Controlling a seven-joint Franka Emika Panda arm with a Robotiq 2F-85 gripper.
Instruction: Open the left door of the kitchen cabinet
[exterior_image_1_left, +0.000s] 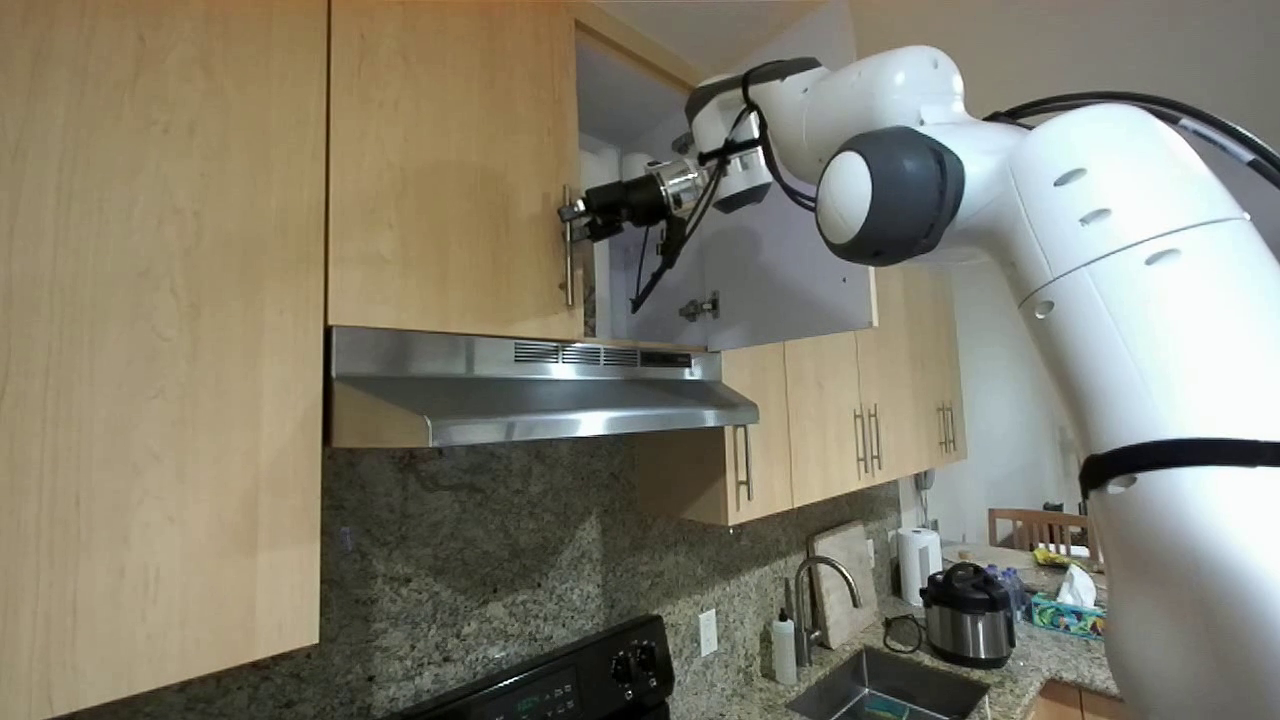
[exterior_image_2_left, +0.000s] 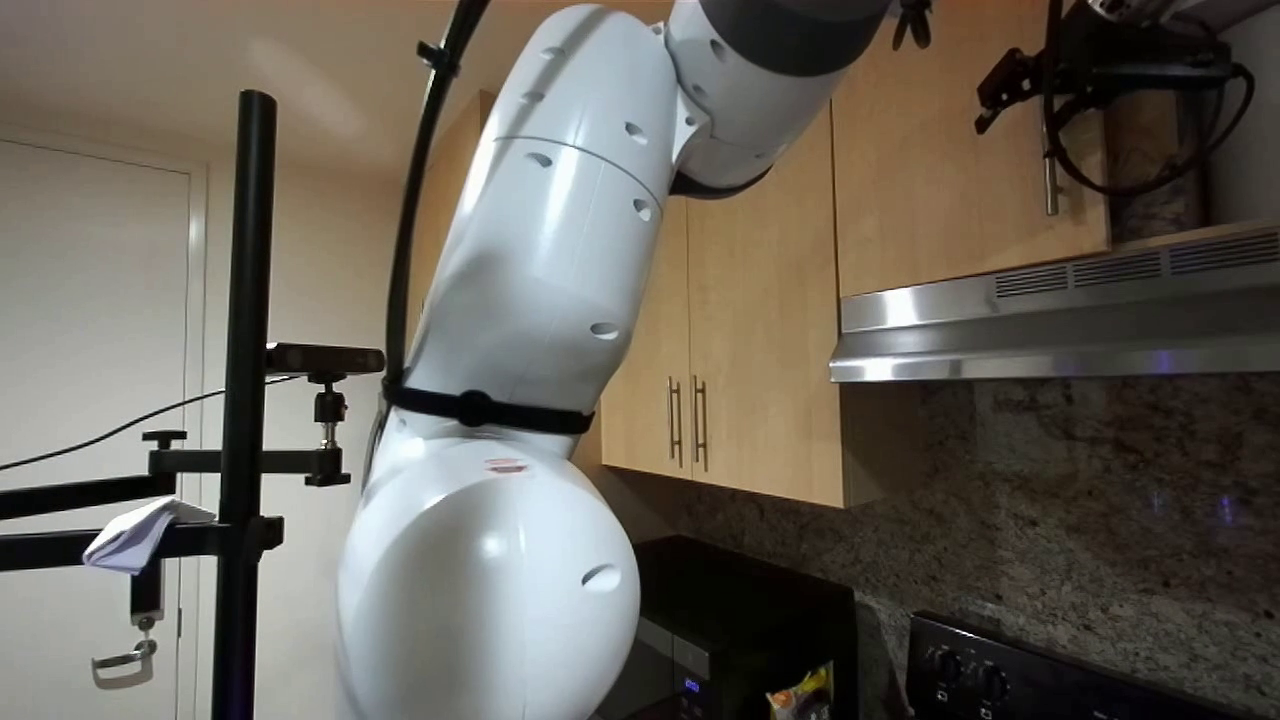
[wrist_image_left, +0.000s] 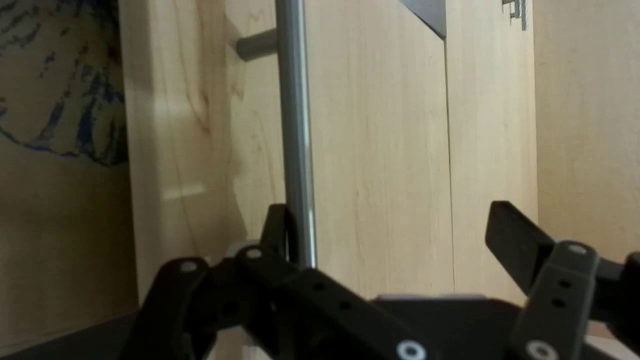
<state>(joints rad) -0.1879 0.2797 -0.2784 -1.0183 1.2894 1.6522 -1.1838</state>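
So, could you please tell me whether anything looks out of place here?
One thing: in an exterior view, a white sheet, paper or cloth, is draped over the black frame, seemingly to no purpose. No spill or damage shows.

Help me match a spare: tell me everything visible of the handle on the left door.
The handle is a slim, straight round bar, apparently brushed metal, held off the left door by a short post. It stands vertically near the door's lower free corner. In the wrist view, it lies inside the open claw, beside one finger; contact is unclear.
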